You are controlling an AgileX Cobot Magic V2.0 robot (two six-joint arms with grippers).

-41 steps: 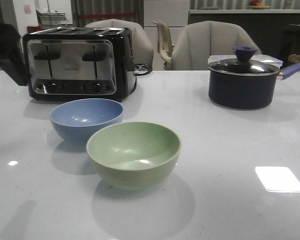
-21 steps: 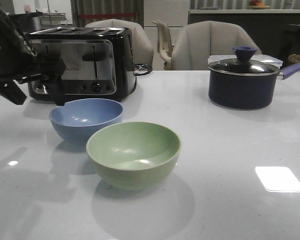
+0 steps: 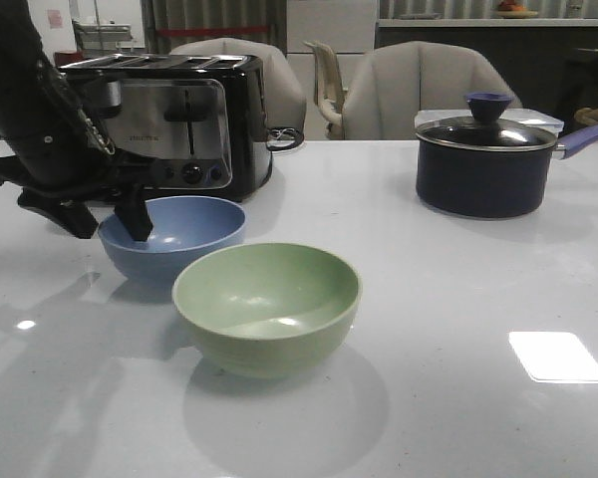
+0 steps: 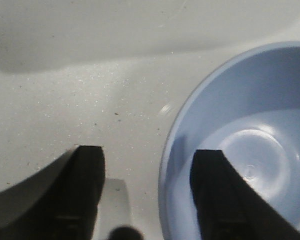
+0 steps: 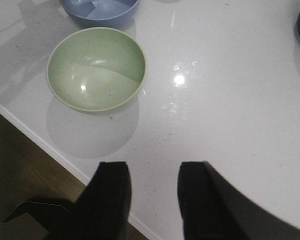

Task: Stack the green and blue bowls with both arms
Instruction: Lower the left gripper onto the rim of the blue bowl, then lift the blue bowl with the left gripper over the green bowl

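I see the blue bowl (image 3: 171, 235) toward the table's (image 3: 458, 299) left side, the green bowl (image 3: 267, 307) just in front of it, nearer the front edge, apart. My left gripper (image 4: 147, 192) is spread across the blue bowl's rim, one finger inside. My right gripper (image 5: 152, 200) hangs released above the front edge.

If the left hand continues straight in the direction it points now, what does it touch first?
Probably the blue bowl: the left hand is open, straddling its rim, one finger inside, one outside. Exact depth is unclear.
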